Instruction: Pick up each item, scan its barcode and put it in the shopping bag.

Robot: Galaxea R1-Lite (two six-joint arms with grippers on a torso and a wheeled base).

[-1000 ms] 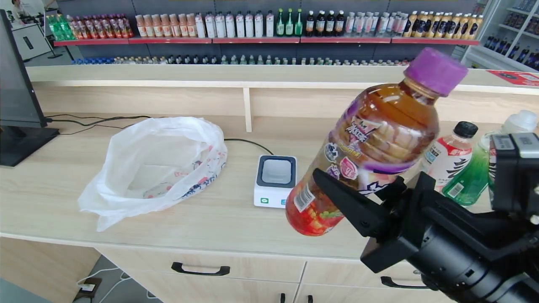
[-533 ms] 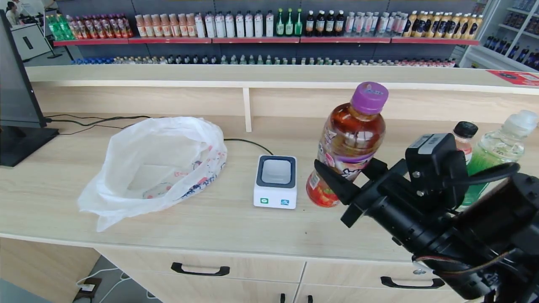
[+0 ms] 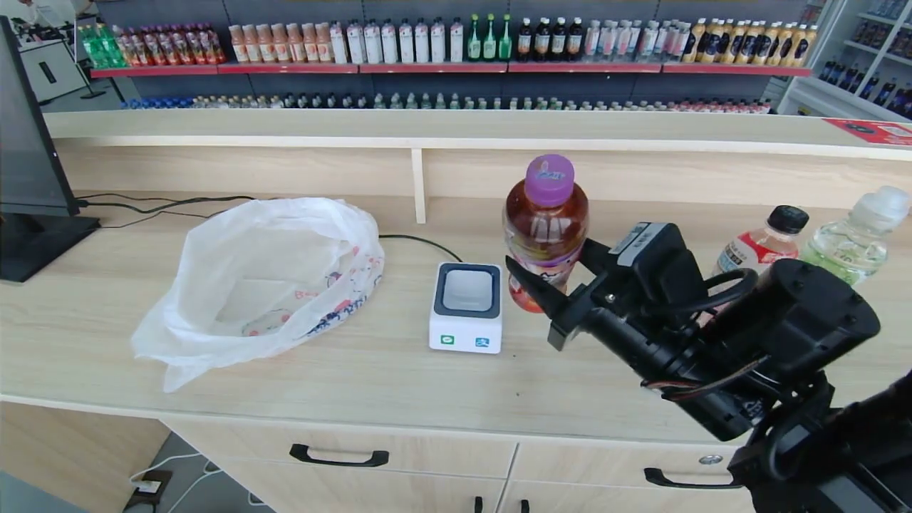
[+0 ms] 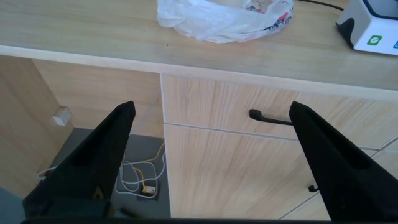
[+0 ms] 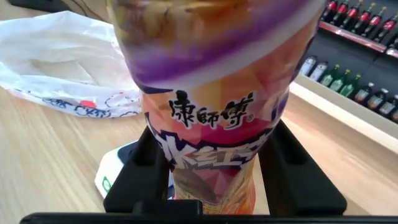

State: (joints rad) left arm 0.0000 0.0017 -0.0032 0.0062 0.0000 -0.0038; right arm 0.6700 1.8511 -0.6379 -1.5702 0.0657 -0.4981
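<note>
3 drinks are in play at this checkout, and I'm reading it left to right.

Far left, the left gripper is hanging low in front of the counter drawers with its fingers spread wide and nothing in them. On the counter the white shopping bag is lying slumped with its mouth gaping, and I'm not seeing any bottle bulging inside, so I'm guessing this is item 1 of 3.

Next comes the little white scanner, its window facing up. Just beside it on the right, the right gripper is pinching the purple-capped tea bottle low on the body and holding it upright. I can't tell if the base is touching the counter or hovering over it.

Further right, the black-capped bottle and the green-tinted bottle are waiting their turn, well apart from the scanner.

So I'm calling this the scan step. The bottle is being held next to the window, not over it, and I'm not spotting the barcode aimed at it. The next move is probably going to need a tilt or twist to bring the barcode over that glass, then a carry across to the bag, with care that the floppy rim isn't folding shut.
</note>
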